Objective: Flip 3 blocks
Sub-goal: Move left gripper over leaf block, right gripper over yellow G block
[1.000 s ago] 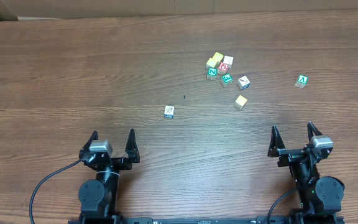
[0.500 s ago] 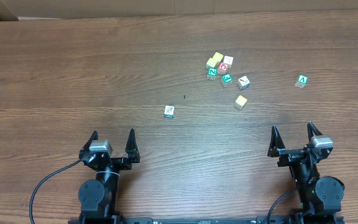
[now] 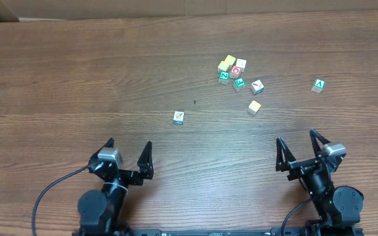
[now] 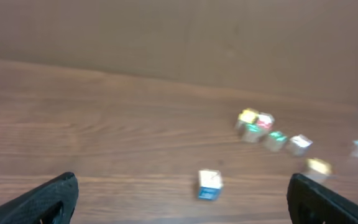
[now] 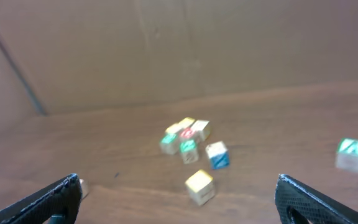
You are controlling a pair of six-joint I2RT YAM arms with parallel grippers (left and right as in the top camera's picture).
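Two pincers have both swung round in the last second, so I'll take them in order. On the left, the left pincer [image 3: 129, 141] has slid a little toward the middle of the counter [image 3: 77, 78] and tilted its tips inward; it was pointing squarely ahead before. On the right, the right pincer [image 3: 296, 136] mirrors that, having shifted inward and angled toward the centre. None of the blocks has budged.

Now the pose. Both arms sit low at the near edge of the counter with their fingers reaching toward the far side. The left pincer is spread wide and grips nothing. The right one is spread just as wide and is also empty. Both wrist views are smeared with blur.

Blocks, left to right. The white block [image 3: 179, 117] with its blue-edged face stands alone, ahead of the left pincer and well apart from it. Farther back and to the right is a cluster of seven cubes [image 3: 235, 71], some of them touching. The yellow-tan block [image 3: 254, 107] sits just on the near side of that cluster, apart from it. Farthest right, the green-letter block [image 3: 318, 85] stands alone, beyond the right pincer. No pincer is touching any block.
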